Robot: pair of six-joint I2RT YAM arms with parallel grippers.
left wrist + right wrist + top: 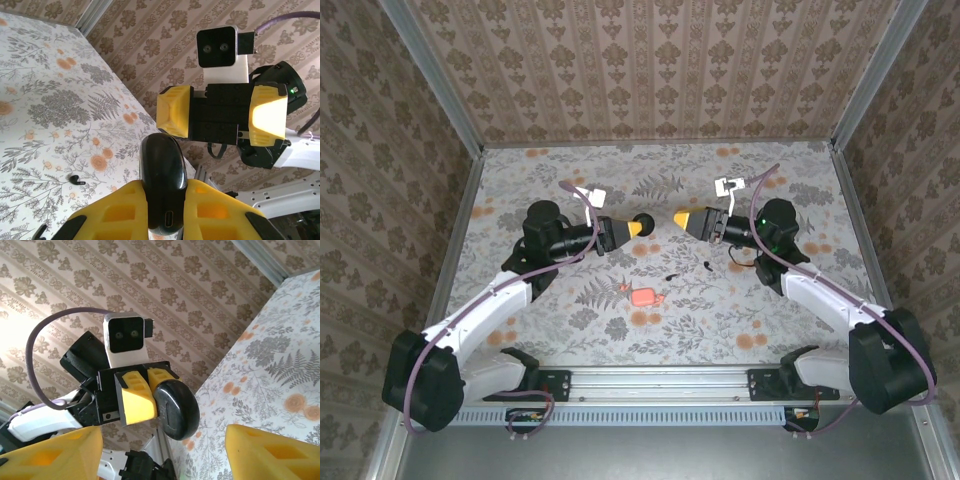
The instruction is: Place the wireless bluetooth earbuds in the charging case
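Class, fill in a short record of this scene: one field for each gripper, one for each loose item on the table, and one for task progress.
left gripper: shut on a black rounded object, held above the table
right gripper: open, empty, facing the left gripper
earbuds: two, lying loose on the table, the second apart from the first
pink case: on the table, nearer the arm bases than the earbuds; lid state too small to tell
progress: neither earbud is in the case yet
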